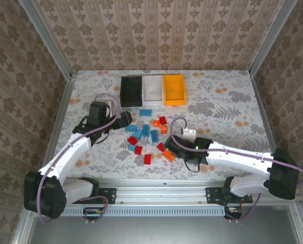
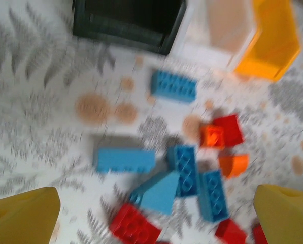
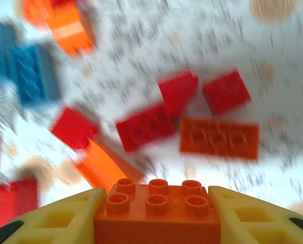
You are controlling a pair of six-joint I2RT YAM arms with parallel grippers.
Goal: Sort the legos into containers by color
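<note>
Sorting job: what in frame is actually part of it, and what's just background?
Job: loose bricks; orange brick in right claw; black bin, white bin, orange bin.
Background: floral table cover, front rail, wallpapered walls.

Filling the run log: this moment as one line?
right gripper: shut on orange lego | left gripper: open, over loose legos

Scattered legos [image 1: 146,131] crowd table before bins [image 1: 174,100]

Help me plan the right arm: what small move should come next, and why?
Probably lift straight up: the right gripper is shut on an orange brick, loose bricks lie close around it, and the orange-yellow bin stands farther back.
</note>
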